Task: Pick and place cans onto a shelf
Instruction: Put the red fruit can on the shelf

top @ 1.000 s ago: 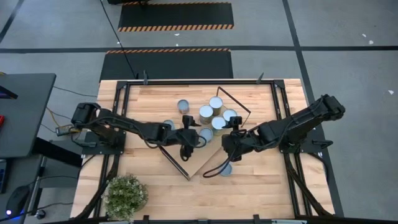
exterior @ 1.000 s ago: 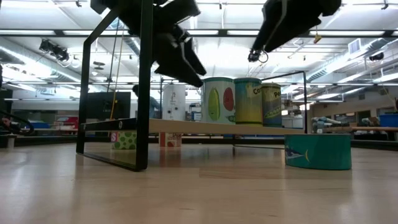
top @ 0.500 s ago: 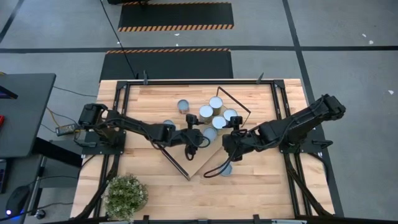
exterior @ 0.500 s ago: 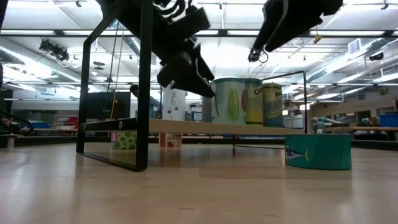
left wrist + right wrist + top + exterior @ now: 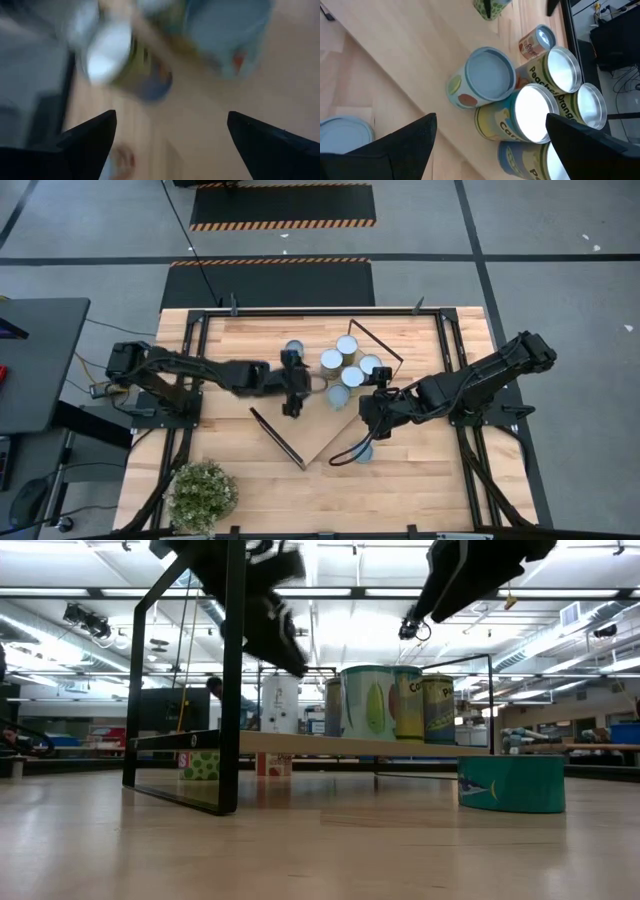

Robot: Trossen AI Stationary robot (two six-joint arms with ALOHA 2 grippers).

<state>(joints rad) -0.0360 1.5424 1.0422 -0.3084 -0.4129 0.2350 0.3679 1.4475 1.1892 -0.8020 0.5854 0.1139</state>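
The shelf (image 5: pixel 325 435) is a light-wood board with black end frames, lying slantwise mid-table. Several cans (image 5: pixel 345 370) stand upright on its far half, and they also show in the low view (image 5: pixel 385 700) and right wrist view (image 5: pixel 535 112). A low teal can (image 5: pixel 362 451) stands on the table by the shelf's near end. Another can (image 5: pixel 294 349) stands on the table farther back. My left gripper (image 5: pixel 291 398) hangs open and empty above the table, left of the shelf's cans. My right gripper (image 5: pixel 370 416) hangs open and empty over the shelf, near the cans.
A small potted plant (image 5: pixel 203 492) stands at the table's near left corner. Black rails (image 5: pixel 190 380) run along the table's left and right sides. Bare tabletop lies near the front edge and at the far left.
My left gripper has moved a little toward the table's far side. Its arm has stretched straighter. My right arm has kept still.
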